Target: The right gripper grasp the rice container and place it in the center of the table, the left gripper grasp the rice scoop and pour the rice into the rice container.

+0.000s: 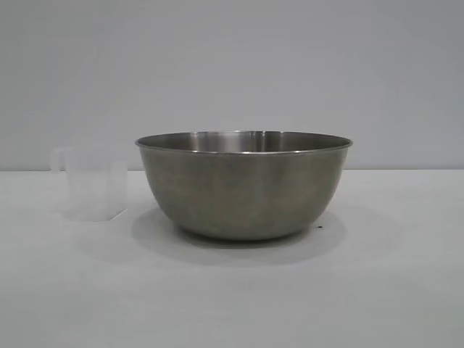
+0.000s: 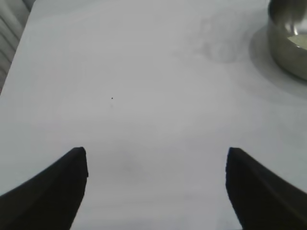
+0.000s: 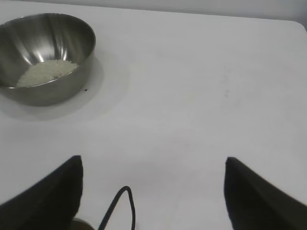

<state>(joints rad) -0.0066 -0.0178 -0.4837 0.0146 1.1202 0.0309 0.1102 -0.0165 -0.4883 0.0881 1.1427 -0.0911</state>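
On the white table (image 1: 391, 290) the steel rice container (image 1: 243, 185) already held rice (image 3: 46, 72), the rice scoop (image 1: 93, 183) emptied beside it; our left fingers (image 2: 43, 191) and right fingers (image 3: 43, 196) gaped wide, holding nothing, so we judged retreat wisest.

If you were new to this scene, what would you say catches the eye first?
The large steel rice container dominates the middle of the white table, with a pale heap of rice lying in its bottom. Just beside it, toward the left arm's side, the small translucent rice scoop stands upright and nearly blends into the background.
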